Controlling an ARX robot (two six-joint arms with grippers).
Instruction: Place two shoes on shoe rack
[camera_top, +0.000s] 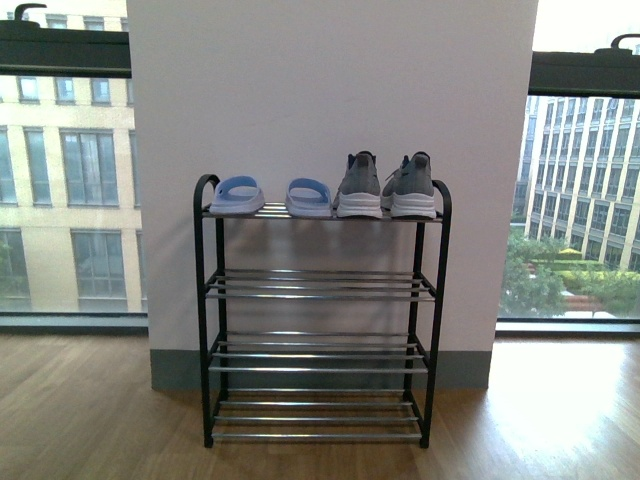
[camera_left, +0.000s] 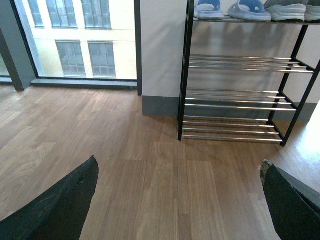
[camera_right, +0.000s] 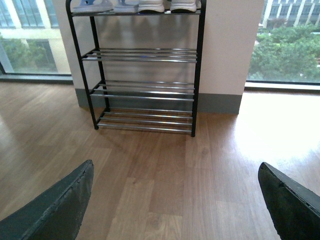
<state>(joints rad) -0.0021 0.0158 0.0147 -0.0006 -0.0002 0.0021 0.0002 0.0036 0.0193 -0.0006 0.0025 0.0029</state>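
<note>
Dark padded fingers (camera_left: 60, 205) of the left gripper (camera_left: 177, 200) and fingers (camera_right: 55, 205) of the right gripper (camera_right: 175, 200) are hanging released and empty above the wooden plank floor (camera_right: 165, 180), as pale blue rubber slides (camera_top: 272, 196) and grey knit lace-up sneakers (camera_top: 386, 187) are sitting side by side on the top tier of the black-framed, chrome-barred four-tier shoe rack (camera_top: 320, 310) against a white wall (camera_top: 330, 90).

A shoe rack (camera_top: 322, 310) with matt black metal side frames and shiny chrome bar shelves. On its top shelf, grey knit cloth sneakers (camera_top: 386, 186) with smooth white soles, and pale blue slides (camera_top: 272, 196) of smooth, rubbery look. The floor (camera_top: 90, 410) is warm brown wood planks with a soft sheen. The wall (camera_top: 330, 100) behind is plain matt white.
</note>
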